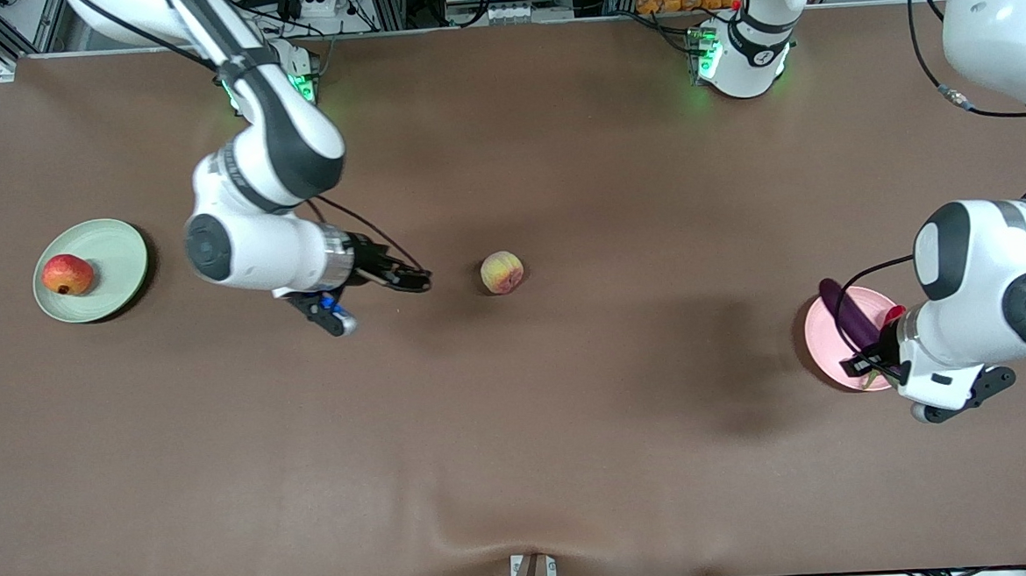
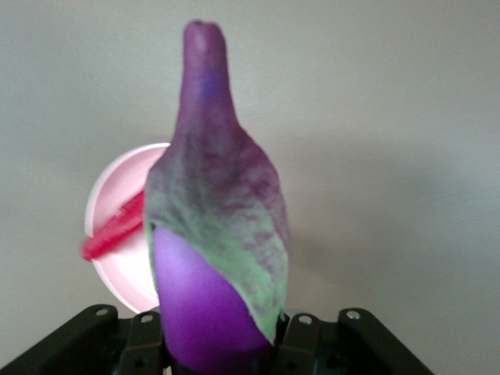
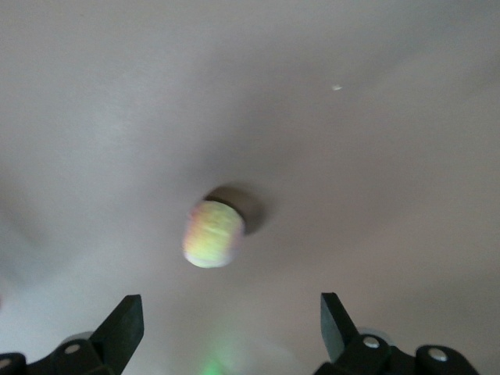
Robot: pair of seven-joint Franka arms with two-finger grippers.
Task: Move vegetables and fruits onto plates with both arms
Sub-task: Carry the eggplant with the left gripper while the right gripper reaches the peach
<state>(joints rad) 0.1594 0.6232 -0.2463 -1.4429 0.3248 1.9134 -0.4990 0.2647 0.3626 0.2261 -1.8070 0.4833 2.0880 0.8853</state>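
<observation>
No readable text, labels, brands, numbers or signs on anything in view.

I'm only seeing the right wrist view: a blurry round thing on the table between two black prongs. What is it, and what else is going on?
Observer: That's a yellow-pink peach alone mid-table; the open right gripper is beside it, not touching.
Operator: Is the other arm doing anything?
Observer: Yes. The left gripper is shut on a purple eggplant, holding it over a pink plate.
Operator: Anything on that plate?
Observer: A red chili pepper lies on it.
Operator: Any other fruit?
Observer: A red-orange pomegranate sits on a green plate at the right arm's end of the table.
</observation>
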